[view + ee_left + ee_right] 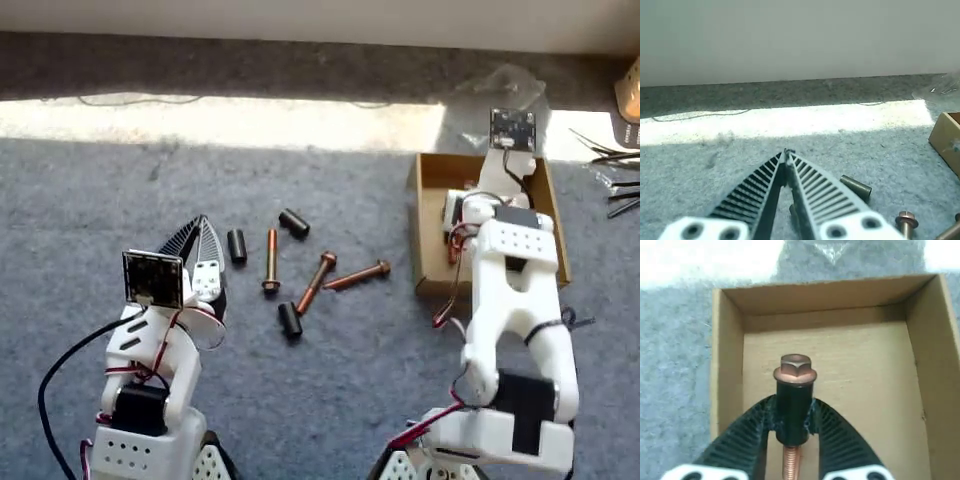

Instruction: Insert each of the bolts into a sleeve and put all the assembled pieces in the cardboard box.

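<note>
The step in hand looks like the drop-off of one assembled piece. The right hand [792, 416] is poised over the inside of the box [727, 365], its fingers closed partway around a black sleeve [792, 407]. A bolt [795, 369] runs through that sleeve, with its flanged head toward the box's far wall and its threaded end sticking out at the wrist side. Whether the piece touches the box floor or hangs above it cannot be told. Outside the box, on the grey bench [90, 200] on the side toward the left arm, three loose bolts lie near one another. One bolt [357, 276] is closest to the box, a second [315, 283] is just beyond it, and a third [271, 260] is farther off. Three loose sleeves [294, 223] [290, 320] [236, 246] lie scattered around them, none yet on a bolt. The left hand [203, 225] sits farthest from the box, beside the outermost sleeve, with its fingers pressed together on nothing. Most of the task therefore appears to remain. The next move calls for the right hand to spread its fingers and let go. It should probably release low over the box floor, since the grip is on the sleeve alone and the bolt could slide out on a drop. It should then lift clear without catching the box walls.
</note>
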You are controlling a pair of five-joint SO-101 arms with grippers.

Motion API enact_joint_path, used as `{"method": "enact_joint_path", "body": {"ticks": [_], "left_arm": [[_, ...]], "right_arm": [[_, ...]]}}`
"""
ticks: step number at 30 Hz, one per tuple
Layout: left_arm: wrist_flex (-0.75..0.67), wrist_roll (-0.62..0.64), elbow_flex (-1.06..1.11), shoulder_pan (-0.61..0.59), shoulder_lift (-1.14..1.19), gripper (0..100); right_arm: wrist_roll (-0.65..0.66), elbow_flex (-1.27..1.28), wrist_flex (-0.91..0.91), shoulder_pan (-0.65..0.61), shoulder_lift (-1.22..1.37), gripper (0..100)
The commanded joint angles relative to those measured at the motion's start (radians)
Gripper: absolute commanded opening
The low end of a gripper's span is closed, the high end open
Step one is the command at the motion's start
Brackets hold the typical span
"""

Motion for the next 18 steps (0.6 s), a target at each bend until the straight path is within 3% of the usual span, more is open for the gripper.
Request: {"method": "enact_joint_path", "body": {"ticks": [1,18], "left_arm": [[0.002,-0.009,0.027,-0.004,-0.007,1],[0.000,-0.011,0.042,-0.004,-0.007,1]], "right_arm": [[0.021,-0.165,0.016,0.012,0.147,0.5],[0.023,-1.032,0.576,0.039,0.677,0.5]]}}
